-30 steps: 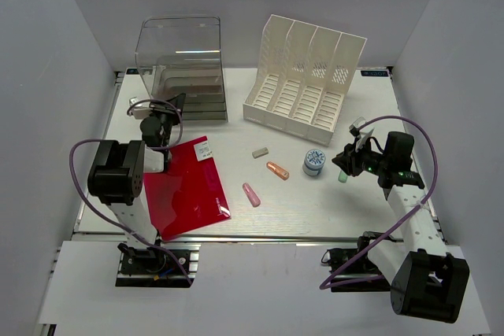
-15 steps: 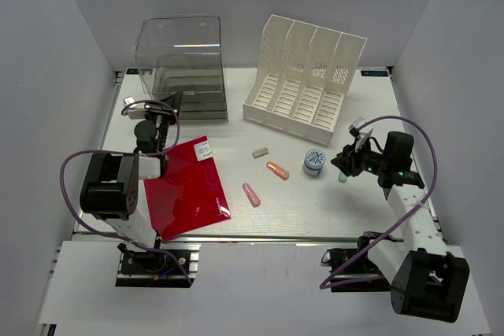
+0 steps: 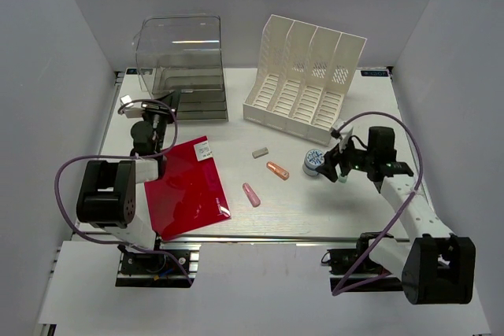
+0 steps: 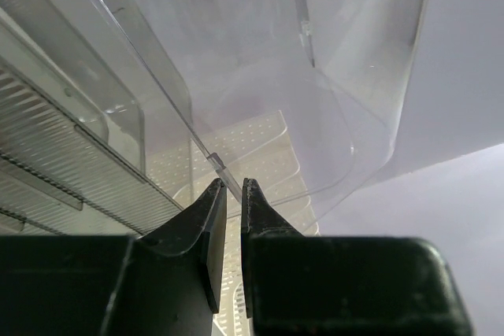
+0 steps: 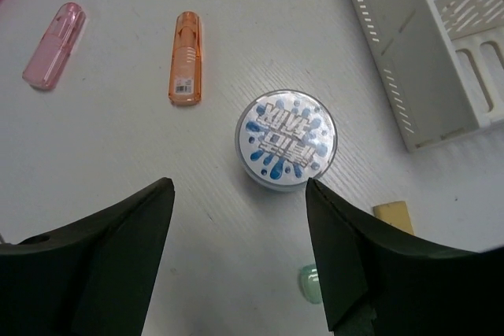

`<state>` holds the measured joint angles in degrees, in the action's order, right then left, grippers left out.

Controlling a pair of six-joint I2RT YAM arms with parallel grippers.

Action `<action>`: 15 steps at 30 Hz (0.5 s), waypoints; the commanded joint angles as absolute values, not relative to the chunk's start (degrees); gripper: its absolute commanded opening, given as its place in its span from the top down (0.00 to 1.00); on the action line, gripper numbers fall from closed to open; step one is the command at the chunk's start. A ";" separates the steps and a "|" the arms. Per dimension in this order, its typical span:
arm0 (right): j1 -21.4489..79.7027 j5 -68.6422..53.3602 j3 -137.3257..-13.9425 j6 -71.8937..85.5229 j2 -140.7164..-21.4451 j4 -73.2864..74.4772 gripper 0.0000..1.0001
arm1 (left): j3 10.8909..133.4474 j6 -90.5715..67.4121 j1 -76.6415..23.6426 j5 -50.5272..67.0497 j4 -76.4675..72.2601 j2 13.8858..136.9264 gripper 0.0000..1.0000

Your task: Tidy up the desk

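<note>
On the white desk [image 3: 315, 214] stands a round tin [image 3: 314, 163] with a blue splash label. My right gripper [image 3: 331, 167] hovers just right of it. In the right wrist view that gripper [image 5: 238, 185] is open wide, the tin [image 5: 287, 139] lying just ahead of its fingertips and nothing between them. A small green piece [image 5: 311, 282] lies on the desk by the right finger. My left gripper [image 3: 163, 108] is at the front of the clear drawer box [image 3: 181, 60]. In the left wrist view this gripper [image 4: 233, 186] is shut on the box's thin clear plastic edge [image 4: 206, 153].
An orange capsule [image 3: 277, 170], a pink capsule [image 3: 251, 194] and a grey eraser [image 3: 261, 152] lie mid-desk. A red folder [image 3: 185, 186] lies front left. The white slotted file rack [image 3: 303, 76] stands at the back. A yellow note [image 5: 392, 216] lies near the rack.
My right gripper has opened wide and swung left toward the tin; the green piece lies on the desk. The left gripper has crept back and left, still shut, and the box's top has shifted slightly.
</note>
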<state>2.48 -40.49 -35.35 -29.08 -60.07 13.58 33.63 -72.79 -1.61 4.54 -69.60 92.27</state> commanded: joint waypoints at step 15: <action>14.14 -20.31 -47.46 -30.94 -75.40 13.26 0.12 | 37.88 -72.33 -1.32 6.85 -70.05 85.34 1.00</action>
